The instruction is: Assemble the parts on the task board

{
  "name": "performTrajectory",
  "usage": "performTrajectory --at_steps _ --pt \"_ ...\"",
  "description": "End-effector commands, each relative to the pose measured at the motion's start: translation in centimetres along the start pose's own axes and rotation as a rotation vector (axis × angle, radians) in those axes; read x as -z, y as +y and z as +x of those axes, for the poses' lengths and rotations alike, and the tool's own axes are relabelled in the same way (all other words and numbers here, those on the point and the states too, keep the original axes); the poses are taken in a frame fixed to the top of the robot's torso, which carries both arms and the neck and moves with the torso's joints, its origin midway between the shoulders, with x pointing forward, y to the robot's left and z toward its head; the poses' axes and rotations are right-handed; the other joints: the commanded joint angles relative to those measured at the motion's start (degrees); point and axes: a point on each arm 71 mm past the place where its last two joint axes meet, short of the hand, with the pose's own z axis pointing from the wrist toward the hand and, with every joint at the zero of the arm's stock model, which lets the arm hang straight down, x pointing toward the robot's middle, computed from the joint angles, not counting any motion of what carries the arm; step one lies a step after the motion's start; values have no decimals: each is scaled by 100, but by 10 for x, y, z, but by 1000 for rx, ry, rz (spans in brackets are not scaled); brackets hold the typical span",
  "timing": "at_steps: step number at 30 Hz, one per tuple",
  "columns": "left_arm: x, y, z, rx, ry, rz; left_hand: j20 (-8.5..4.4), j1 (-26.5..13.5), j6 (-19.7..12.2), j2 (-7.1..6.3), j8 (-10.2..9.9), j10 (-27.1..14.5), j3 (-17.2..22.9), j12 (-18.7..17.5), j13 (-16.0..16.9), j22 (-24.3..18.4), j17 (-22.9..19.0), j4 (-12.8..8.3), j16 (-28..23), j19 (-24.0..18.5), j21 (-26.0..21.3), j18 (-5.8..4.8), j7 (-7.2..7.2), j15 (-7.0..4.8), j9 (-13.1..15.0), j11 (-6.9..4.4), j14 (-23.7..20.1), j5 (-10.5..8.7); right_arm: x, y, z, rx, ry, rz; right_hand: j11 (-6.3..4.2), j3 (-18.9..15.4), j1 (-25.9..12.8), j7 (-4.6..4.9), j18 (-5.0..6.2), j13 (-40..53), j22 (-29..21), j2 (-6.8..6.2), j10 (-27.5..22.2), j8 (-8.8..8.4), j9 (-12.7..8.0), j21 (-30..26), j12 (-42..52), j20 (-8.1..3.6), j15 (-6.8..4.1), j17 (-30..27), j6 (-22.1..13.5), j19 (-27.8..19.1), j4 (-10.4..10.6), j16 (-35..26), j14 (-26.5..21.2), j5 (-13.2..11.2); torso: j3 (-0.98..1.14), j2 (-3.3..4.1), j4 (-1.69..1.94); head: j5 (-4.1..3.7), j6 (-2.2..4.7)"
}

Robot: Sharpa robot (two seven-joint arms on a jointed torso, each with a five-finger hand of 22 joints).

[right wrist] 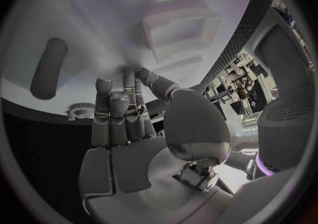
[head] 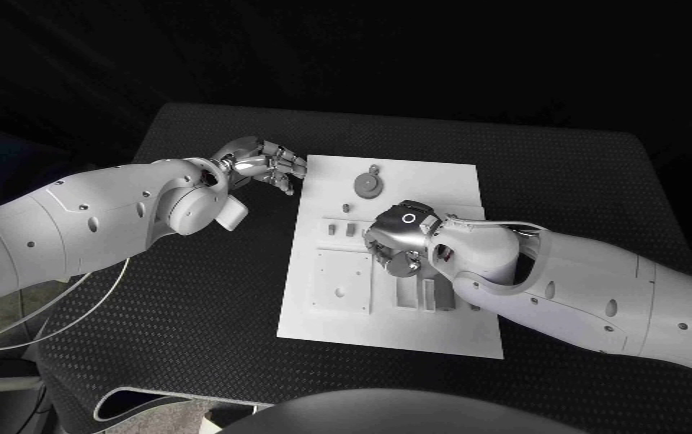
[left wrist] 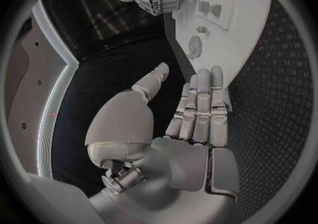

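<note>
Right robot hand point(head: 401, 237) hiding task board point(head: 387, 254) centre, grasp unclear, left robot hand point(head: 264, 166) spread, empty.

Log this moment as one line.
left hand: open, beside task board edge | right hand: over board middle, grip unclear | gear part: lying on board, untouched

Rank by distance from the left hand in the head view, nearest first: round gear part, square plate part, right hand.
Measured from the left hand, off the task board's far left corner:
1. Round gear part, at the board's far edge, just right of the hand.
2. Right hand, over the board's middle.
3. Square plate part, on the board's near left area.
</note>
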Motion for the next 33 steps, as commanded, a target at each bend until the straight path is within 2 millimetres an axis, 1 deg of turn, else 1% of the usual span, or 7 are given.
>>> performTrajectory --at_steps 1,8,14,21,24,28,33 --pt "0 -2 1 -3 -1 12 -4 44 -11 30 26 -29 -7 -13 -7 -7 10 -17 14 25 -4 83 39 7 -9 8 40 -19 7 -5 24 19 109 36 -11 26 50 -5 115 -314 103 49 58 39 17 29 -8 -30 -45 -8 69 16 -3 -9 15 20 0 2 3 -12 7" --pt "0 -2 1 -3 -1 13 -3 36 -12 32 26 -29 -9 -12 -7 -7 10 -11 14 26 -4 82 42 7 -9 8 40 -19 15 -5 17 -45 20 35 -41 9 44 -22 115 -313 92 133 140 77 47 61 -6 -65 -77 -29 103 121 0 -11 124 20 -2 0 2 -13 16" --pt "0 -2 1 -3 0 13 -3 32 -13 33 27 -29 -10 -12 -7 -7 10 -8 14 26 -4 82 44 7 -10 9 40 -19 21 -7 8 -107 -59 28 -64 -2 36 -37 115 -309 86 123 196 111 84 75 -5 -97 -102 -39 124 187 0 -14 197 19 -5 -1 1 -10 20" --pt "0 -2 1 -3 -2 13 -2 24 -14 34 27 -30 -12 -12 -8 -8 10 -4 15 26 -5 82 46 8 -10 9 40 -20 23 -10 3 -178 -90 30 -76 -5 33 -44 115 -306 84 116 225 128 104 82 -3 -112 -114 -41 136 218 1 -14 228 19 -3 3 9 10 19" --pt "0 -1 0 -3 -3 13 -2 20 -14 34 27 -30 -13 -12 -8 -8 11 -1 15 27 -5 81 47 8 -11 9 40 -20 25 -14 -3 -244 -109 43 -78 -6 30 -45 115 -306 83 118 229 130 107 82 -3 -114 -116 -41 137 222 2 -14 231 20 -3 4 6 16 13" --pt "0 -2 1 -3 -1 13 -2 12 -18 34 25 -31 -15 -12 -8 -8 11 2 15 27 -5 82 55 8 -12 10 40 -19 27 -22 -13 -337 -132 67 -80 -3 22 -44 115 -307 81 134 232 132 113 78 -7 -116 -118 -43 133 225 3 -20 233 20 -12 -4 -6 25 15" --pt "0 -2 1 -3 -2 13 -2 9 -21 32 24 -31 -16 -12 -9 -9 11 3 15 26 -5 83 60 8 -13 9 40 -20 28 -31 -18 -518 -101 100 -74 9 4 -35 115 -313 73 193 215 128 131 57 -31 -116 -114 -50 98 215 -1 -43 220 20 -7 -1 -1 42 16"
